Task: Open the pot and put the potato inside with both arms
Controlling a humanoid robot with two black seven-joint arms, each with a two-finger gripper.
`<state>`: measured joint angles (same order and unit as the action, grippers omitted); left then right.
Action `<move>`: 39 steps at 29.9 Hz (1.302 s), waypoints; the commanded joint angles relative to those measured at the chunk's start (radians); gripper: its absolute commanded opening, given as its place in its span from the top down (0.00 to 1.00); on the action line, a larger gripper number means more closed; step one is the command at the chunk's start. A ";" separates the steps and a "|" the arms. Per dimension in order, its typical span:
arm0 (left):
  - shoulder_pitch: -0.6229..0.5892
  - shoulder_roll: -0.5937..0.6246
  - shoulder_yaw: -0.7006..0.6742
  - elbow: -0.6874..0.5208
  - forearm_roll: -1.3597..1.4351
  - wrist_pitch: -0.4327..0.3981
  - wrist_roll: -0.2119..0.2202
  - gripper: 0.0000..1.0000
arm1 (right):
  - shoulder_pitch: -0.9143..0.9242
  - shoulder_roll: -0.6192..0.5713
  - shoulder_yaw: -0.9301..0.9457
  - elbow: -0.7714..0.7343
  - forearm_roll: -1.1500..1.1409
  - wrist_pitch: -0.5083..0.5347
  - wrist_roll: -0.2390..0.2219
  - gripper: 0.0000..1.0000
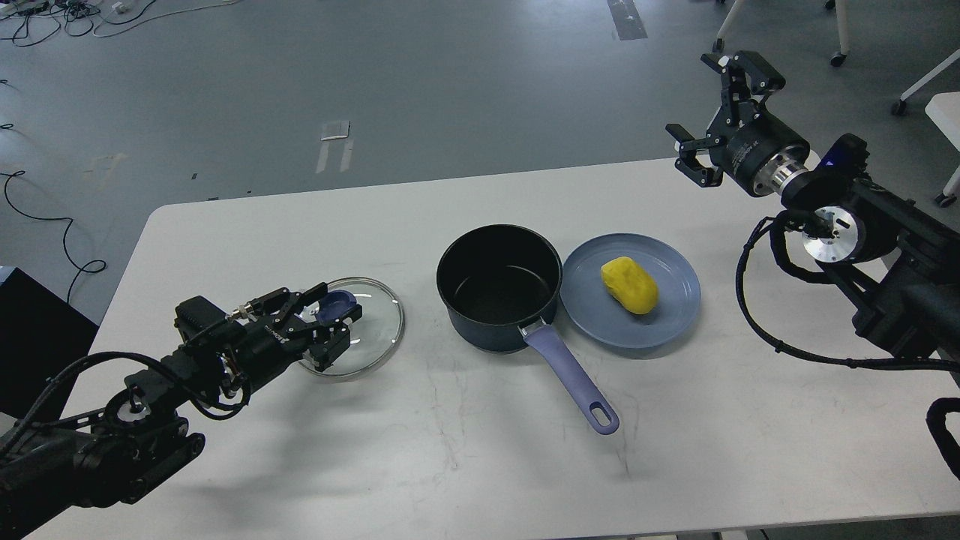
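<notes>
The dark navy pot stands open at the table's middle, its black inside empty and its lavender-blue handle pointing toward the front right. The yellow potato lies on a flat blue plate just right of the pot. My left gripper is opening around the blue knob of the round glass lid, which rests on the table left of the pot. My right gripper is open and empty, raised above the table's back right edge, well away from the potato.
The white table bears only the pot, plate and lid. Beyond its far edge is grey floor with cables at the far left. Chair legs on castors stand at the far right.
</notes>
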<state>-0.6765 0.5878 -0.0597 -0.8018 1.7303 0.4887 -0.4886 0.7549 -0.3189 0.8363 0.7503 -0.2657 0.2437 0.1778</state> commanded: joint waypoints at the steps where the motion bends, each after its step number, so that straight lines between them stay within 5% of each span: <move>1: -0.003 -0.002 -0.002 0.000 -0.002 0.000 0.000 0.19 | 0.000 0.000 0.000 -0.002 0.000 0.000 0.000 0.00; 4: -0.012 -0.002 -0.003 -0.007 -0.020 0.000 0.000 0.03 | 0.001 0.000 0.000 -0.003 0.000 0.000 -0.001 0.00; 15: -0.093 0.030 -0.012 -0.022 -0.196 0.000 0.000 0.02 | 0.001 0.001 0.000 -0.002 -0.001 0.002 -0.001 0.00; 23: -0.312 0.027 -0.017 -0.022 -0.633 0.000 0.000 0.02 | 0.012 0.000 -0.002 0.021 -0.004 0.003 -0.001 0.00; 32: -0.466 -0.012 -0.031 -0.022 -1.274 -0.401 0.000 0.02 | 0.035 -0.003 -0.046 0.024 -0.010 0.005 0.000 0.00; 35: -0.466 -0.035 -0.092 -0.022 -1.419 -0.484 0.088 0.02 | 0.035 -0.014 -0.063 0.035 -0.012 0.005 0.000 0.00; 37: -0.454 -0.066 -0.172 -0.020 -1.491 -0.542 0.186 0.02 | 0.038 -0.020 -0.078 0.038 -0.012 0.005 0.000 0.00; 39: -0.445 -0.080 -0.205 -0.022 -1.502 -0.559 0.226 0.02 | 0.044 -0.022 -0.086 0.038 -0.012 0.006 0.000 0.00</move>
<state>-1.1360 0.5322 -0.2056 -0.8233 0.2719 -0.0305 -0.3355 0.7924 -0.3366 0.7629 0.7870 -0.2776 0.2489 0.1782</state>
